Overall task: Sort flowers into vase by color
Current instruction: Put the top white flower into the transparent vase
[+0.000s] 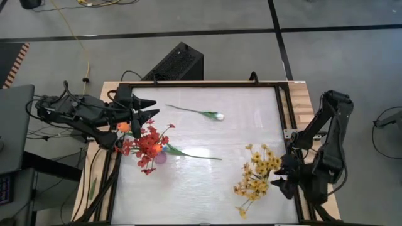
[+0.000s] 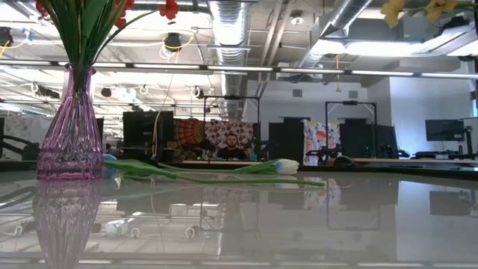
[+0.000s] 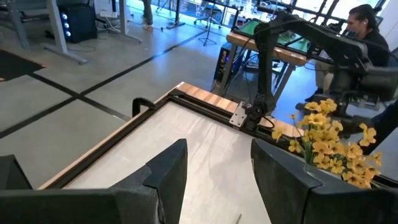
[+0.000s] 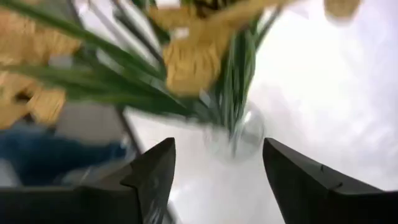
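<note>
Landmark: the purple ribbed glass vase [image 2: 69, 127], already packed with red-blossom artificial flowers [image 1: 146, 147] and at least one orange tulip [image 1: 124, 127] on green stems. Left gripper [image 1: 149, 117] hangs just beside that bunch, on its far side, jaws spread and holding nothing; the left wrist view shows only bare table between the fingers. Well across the white glossy tabletop [image 1: 207, 188] from the purple vase, the yellow small-bloom sprays [image 1: 256, 176] stand in a clear glass vase [image 4: 233, 140], and the right gripper [image 1: 281, 177] sits just beside them on the side away from the purple vase, jaws wide, nothing between them. Reads as a release step: yellow stems look freshly placed, right arm free to back off. Two stems lie flat on the table: a white-bud flower on a green stem [image 1: 204, 113] beyond the purple vase towards the table's far edge, and a green stem [image 1: 191, 154] running out from the purple vase's base towards the yellow sprays. Next move likely calls for picking one up by the stem, low and level, then tipping it upright over a vase mouth. No brands, labels or readable writing anywhere.
</note>
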`<move>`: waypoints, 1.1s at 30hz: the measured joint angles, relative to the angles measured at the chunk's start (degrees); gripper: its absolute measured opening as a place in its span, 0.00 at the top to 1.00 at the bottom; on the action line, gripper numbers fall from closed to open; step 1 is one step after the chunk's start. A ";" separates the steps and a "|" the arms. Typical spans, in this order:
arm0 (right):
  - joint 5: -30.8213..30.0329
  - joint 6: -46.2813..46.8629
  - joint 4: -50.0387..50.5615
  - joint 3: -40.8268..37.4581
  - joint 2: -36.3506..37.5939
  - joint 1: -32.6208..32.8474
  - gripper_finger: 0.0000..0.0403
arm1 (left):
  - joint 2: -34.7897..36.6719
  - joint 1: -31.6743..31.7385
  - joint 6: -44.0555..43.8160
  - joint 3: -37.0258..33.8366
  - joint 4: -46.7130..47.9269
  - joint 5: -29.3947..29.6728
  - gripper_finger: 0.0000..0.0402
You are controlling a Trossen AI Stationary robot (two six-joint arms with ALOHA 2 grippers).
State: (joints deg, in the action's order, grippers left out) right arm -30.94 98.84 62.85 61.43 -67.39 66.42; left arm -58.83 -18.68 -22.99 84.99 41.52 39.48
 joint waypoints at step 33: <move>-2.08 -58.38 -45.95 0.11 25.47 -40.95 0.33 | 2.85 11.55 12.81 0.02 6.49 0.98 0.60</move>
State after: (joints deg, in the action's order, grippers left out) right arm -33.02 40.47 16.90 61.54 -41.91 25.47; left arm -55.98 -7.13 -10.18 85.01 48.01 40.46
